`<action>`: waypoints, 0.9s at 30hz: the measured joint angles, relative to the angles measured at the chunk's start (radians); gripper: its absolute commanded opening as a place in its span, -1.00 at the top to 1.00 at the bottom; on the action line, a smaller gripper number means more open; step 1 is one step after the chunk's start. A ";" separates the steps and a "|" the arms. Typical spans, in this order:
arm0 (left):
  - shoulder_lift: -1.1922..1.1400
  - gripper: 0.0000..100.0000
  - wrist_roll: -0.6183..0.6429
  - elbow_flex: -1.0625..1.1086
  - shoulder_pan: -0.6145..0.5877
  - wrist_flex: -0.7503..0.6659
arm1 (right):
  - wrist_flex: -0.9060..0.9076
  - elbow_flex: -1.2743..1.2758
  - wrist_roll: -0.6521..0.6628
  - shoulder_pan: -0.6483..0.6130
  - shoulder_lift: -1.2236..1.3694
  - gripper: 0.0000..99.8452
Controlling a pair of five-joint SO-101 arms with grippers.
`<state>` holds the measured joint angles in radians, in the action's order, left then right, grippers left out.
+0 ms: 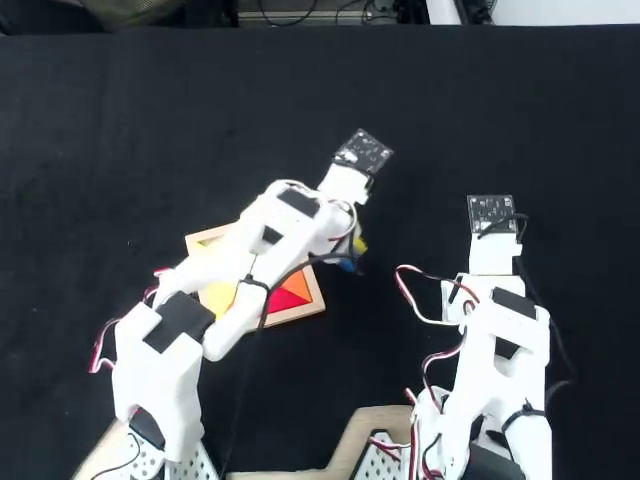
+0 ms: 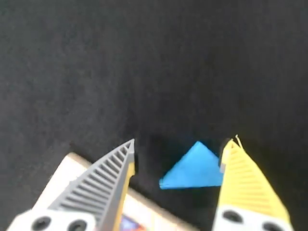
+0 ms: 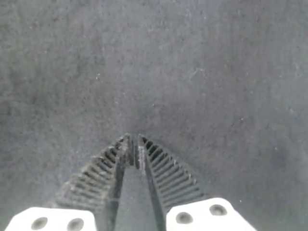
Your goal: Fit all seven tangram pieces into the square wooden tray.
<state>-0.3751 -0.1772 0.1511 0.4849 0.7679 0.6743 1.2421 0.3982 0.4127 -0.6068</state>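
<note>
A blue triangle (image 2: 192, 169) lies flat on the black cloth just off a corner of the wooden tray (image 2: 65, 169). My left gripper (image 2: 181, 147) is open and low over it, its yellow finger (image 2: 243, 183) touching one edge and its grey finger (image 2: 103, 180) over the tray's corner. From above, the left arm reaches across the tray (image 1: 206, 241), which holds yellow, orange and red pieces (image 1: 290, 296) partly hidden under the arm. My right gripper (image 3: 133, 143) is shut with nothing in it, above bare cloth to the right of the tray.
Black cloth covers the table all round. The right arm (image 1: 497, 310) stands apart from the left, with a gap of cloth between them. The arms' wooden base plate (image 1: 385, 420) lies at the near edge.
</note>
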 measured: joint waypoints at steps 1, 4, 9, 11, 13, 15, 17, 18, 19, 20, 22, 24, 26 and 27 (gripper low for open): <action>0.000 0.44 -0.017 -0.015 -0.002 0.041 | 0.000 0.000 0.000 0.000 0.000 0.98; -0.002 0.43 -0.043 -0.057 -0.002 0.129 | -0.011 0.000 0.000 -0.002 0.000 0.98; -0.002 0.44 -0.092 -0.150 -0.003 0.219 | -0.014 0.000 0.000 -0.002 0.000 0.98; -0.002 0.44 -0.152 -0.175 -0.011 0.256 | -0.014 0.000 0.000 -0.002 0.000 0.98; -0.002 0.44 -0.181 -0.181 -0.020 0.281 | -0.014 0.000 0.000 -0.002 0.000 0.98; -0.002 0.44 -0.183 -0.181 -0.028 0.282 | -0.014 0.000 0.000 -0.002 0.000 0.98; -0.002 0.44 -0.163 -0.181 -0.031 0.261 | -0.017 0.000 0.000 -0.002 0.000 0.98; -0.002 0.44 -0.152 -0.181 -0.031 0.241 | -0.017 0.000 0.000 -0.002 0.000 0.98; -0.002 0.44 -0.141 -0.181 -0.031 0.224 | -0.018 0.000 0.000 -0.002 0.000 0.98; -0.002 0.44 -0.135 -0.176 -0.029 0.212 | -0.018 0.000 0.000 -0.002 0.000 0.98; -0.002 0.44 -0.129 -0.155 -0.031 0.206 | -0.018 0.000 0.000 -0.002 0.000 0.98; -0.002 0.44 -0.114 -0.129 -0.031 0.203 | -0.018 0.000 0.000 -0.002 0.000 0.98; -0.002 0.44 -0.087 -0.112 -0.035 0.195 | -0.018 0.000 0.000 -0.002 0.000 0.98; -0.002 0.44 -0.083 -0.106 -0.043 0.190 | -0.018 0.000 0.000 -0.002 0.000 0.98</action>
<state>-0.3767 -0.2601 0.0453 0.4419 0.9582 0.6559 1.2421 0.3982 0.4112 -0.6068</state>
